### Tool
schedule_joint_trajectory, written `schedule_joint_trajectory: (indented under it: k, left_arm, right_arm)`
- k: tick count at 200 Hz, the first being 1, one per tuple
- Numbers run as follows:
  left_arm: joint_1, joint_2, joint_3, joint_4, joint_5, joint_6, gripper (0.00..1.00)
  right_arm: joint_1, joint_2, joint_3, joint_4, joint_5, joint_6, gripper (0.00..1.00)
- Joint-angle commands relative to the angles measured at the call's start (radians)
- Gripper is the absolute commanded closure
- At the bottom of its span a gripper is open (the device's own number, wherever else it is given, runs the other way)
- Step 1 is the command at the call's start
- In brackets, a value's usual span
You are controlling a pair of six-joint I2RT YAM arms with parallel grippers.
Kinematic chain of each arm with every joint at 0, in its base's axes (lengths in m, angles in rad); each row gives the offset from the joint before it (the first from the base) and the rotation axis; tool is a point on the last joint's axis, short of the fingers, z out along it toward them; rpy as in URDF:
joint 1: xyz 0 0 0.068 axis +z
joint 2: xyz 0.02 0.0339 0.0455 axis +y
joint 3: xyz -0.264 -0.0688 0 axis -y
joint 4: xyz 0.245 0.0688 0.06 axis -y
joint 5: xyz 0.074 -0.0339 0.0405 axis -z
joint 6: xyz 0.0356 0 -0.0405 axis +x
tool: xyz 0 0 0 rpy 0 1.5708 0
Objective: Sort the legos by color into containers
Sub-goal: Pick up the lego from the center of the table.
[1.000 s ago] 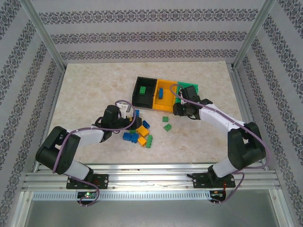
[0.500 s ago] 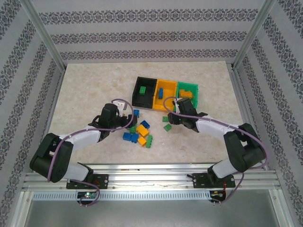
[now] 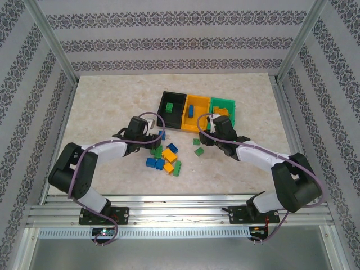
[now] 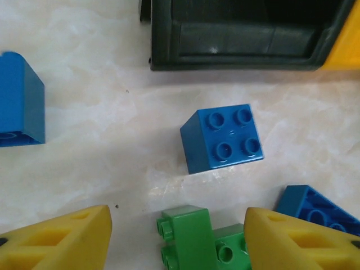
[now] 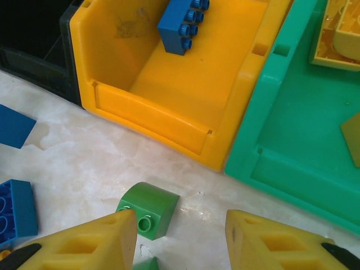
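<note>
Left tool [image 4: 178, 222]: advanced toward black bin [image 4: 236, 39]; jaws narrowing, not yet clamped, straddling green lego [image 4: 188, 239] on bench [image 4: 84, 140].
Right tool [image 5: 181, 225]: hovering over bench; jaws apart, empty, second green lego [image 5: 149, 209] beside its left finger.
Two pickups pending.

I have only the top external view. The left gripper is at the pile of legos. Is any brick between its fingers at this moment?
Observer: Yes, the left gripper is open around a green brick, with a gap showing on one side.
Operator: What lies ahead of it?
Observer: A blue brick, four studs up, alone before the black bin.
Operator: And the right gripper?
Observer: The right gripper is open. A second green brick sits just ahead, nearer one jaw, short of the orange-yellow bin.
</note>
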Motion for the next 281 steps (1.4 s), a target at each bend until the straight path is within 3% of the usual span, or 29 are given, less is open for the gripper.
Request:
schedule_joint_trajectory:
  k: [1,49,60,84,151,199,248,281]
  left_arm:
    - [0.013,0.036,0.037,-0.095,0.056,0.019,0.43]
    - [0.013,0.064,0.046,-0.104,0.062,0.016,0.57]
    - [0.013,0.072,0.051,-0.11,0.067,0.018,0.67]
    - [0.014,0.073,0.055,-0.108,0.083,0.019,0.78]
    - [0.013,-0.07,-0.035,-0.023,0.019,0.036,0.86]
    - [0.012,-0.224,-0.102,0.029,-0.042,0.03,0.86]
    - [0.009,-0.222,-0.026,0.04,-0.009,-0.051,0.86]
    - [0.001,-0.119,0.145,-0.014,0.025,-0.057,0.85]
  right_arm:
    - [0.008,-0.028,-0.021,0.027,0.039,0.004,0.54]
    - [0.007,-0.057,-0.039,0.033,0.063,0.002,0.54]
    - [0.007,-0.062,-0.041,0.035,0.07,0.002,0.54]
    - [0.007,-0.07,-0.044,0.035,0.063,0.006,0.54]
    - [0.006,-0.074,-0.054,0.05,0.062,0.02,0.54]
    - [-0.004,-0.09,-0.088,0.088,0.017,0.064,0.54]
    - [-0.007,-0.09,-0.118,0.149,-0.052,0.123,0.54]
    - [-0.012,-0.09,-0.125,0.163,-0.061,0.138,0.54]
